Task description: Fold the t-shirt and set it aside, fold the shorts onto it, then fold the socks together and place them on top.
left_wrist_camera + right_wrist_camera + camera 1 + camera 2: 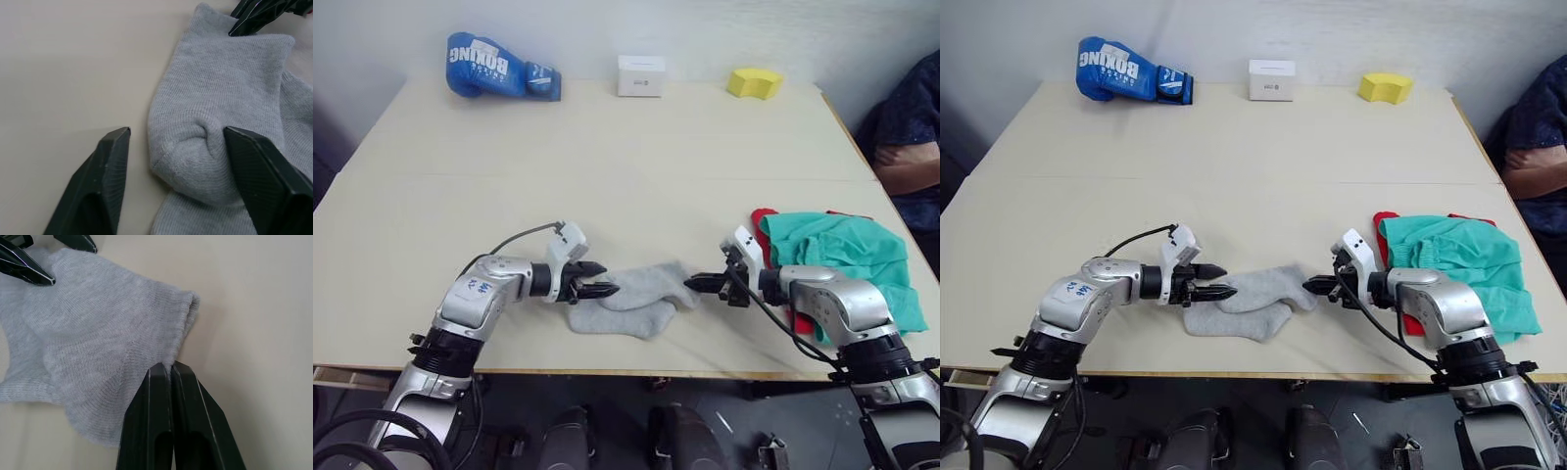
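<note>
- The table [607, 147] is a wide pale surface; its whole middle and left part lie bare, giving open room between the garments near the front edge and the things along the far edge.
- The shorts [847, 257] lie spread by the table's right edge, on top of the t-shirt [764, 223], which shows as a red strip along their left side and a sliver at their far edge. The right arm crosses the near part of this pile.
- The socks [636, 302] lie near the front edge, about midway between the two arms, one overlapping the other; the lower sock reaches close to the table's front edge.
- A blue boxing glove [499, 69] rests at the far left corner, a white box [641, 75] at the middle of the far edge, a yellow sponge [754, 82] further right along it.
- A person's arm [906, 166] sits just past the right edge.
- The left pincer [604, 287] is spread open, its fingers [110, 166] astride the bunched left end of the upper sock, one on bare table, the other against the cloth.
- The right pincer [693, 283] is pinched closed on the cuff edge of that sock's right end.
</note>
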